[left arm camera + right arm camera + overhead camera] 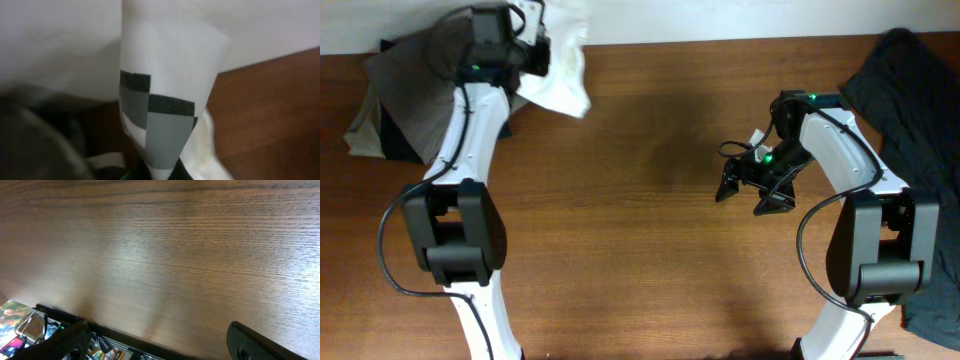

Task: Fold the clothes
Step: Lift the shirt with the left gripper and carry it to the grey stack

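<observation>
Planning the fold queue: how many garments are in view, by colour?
White thin-fabric T-shirt: 1
Grey-brown folded trousers: 1
Dark charcoal crumpled garment: 1
Total: 3

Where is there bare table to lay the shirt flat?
Free: the wooden middle of the table, all around the open right end effector. Crowded: far-left corner, with the white T-shirt and grey-brown trousers; right edge, under the dark garment.

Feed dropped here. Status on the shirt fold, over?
Left gripper shut on shirt, bunched at far left edge, unfolded. Right gripper open, empty. Trousers beside shirt; dark garment at right edge.
</observation>
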Robot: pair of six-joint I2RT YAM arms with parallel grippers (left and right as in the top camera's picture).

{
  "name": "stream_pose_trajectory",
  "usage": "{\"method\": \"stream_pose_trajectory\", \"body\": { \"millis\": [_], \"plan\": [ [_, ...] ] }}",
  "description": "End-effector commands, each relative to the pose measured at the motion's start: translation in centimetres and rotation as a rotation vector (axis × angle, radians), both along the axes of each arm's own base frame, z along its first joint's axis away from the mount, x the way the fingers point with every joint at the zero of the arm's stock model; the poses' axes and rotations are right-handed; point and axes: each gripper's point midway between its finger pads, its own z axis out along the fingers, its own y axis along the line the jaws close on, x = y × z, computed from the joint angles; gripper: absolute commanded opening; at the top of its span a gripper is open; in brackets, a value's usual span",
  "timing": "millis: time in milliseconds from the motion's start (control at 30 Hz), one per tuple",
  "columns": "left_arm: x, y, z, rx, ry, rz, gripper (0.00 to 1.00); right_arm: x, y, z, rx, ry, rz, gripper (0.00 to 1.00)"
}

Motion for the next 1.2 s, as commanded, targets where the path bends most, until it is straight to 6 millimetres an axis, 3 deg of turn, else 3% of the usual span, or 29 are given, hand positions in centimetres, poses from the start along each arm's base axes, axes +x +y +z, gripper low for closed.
{"method": "stream_pose_trajectory", "body": {
  "millis": [0, 100, 300, 433, 567, 667, 767, 933, 1100, 1167],
  "plan": [
    [1.2, 3.7, 6.3, -0.01, -0.099, 0.136, 0.0, 0.5, -0.1, 1.4, 0.001, -0.052, 0.003, 0.9],
    [1.2, 6.3, 8.1, -0.037, -0.12, 0.198, 0.01, 0.4, -0.1, 1.4, 0.001, -0.052, 0.003, 0.9],
    [0.3, 14.7, 7.0, -0.09, -0.088, 0.417, 0.01, 0.4, -0.1, 1.4, 0.001, -0.051, 0.005, 0.9],
    [-0.5, 19.1, 3.6, -0.122, -0.019, 0.528, 0.0, 0.4, 0.2, 1.5, 0.02, -0.048, 0.0, 0.9],
    [-1.0, 23.2, -3.5, -0.113, 0.102, 0.642, 0.0, 0.1, 0.2, 1.6, 0.02, -0.036, 0.0, 0.9],
    [-2.7, 26.9, -5.3, -0.061, 0.122, 0.85, 0.01, 0.0, 0.2, 1.6, 0.019, -0.03, 0.001, 0.9],
    [-4.3, 29.6, -5.8, -0.039, 0.127, 0.979, 0.0, 0.0, 0.2, 1.6, 0.019, -0.029, 0.001, 0.9],
    [-5.2, 29.9, -5.5, -0.037, 0.155, 0.987, 0.0, 0.0, 0.2, 1.6, 0.019, -0.03, 0.001, 0.9],
    [-5.7, 29.0, -1.7, -0.066, 0.135, 0.975, 0.01, 0.1, 0.2, 1.6, 0.019, -0.038, 0.001, 0.9],
    [-5.5, 29.1, -1.4, -0.072, 0.122, 0.972, 0.07, 0.1, 0.2, 1.6, 0.019, -0.037, 0.001, 0.9]
  ]
}}
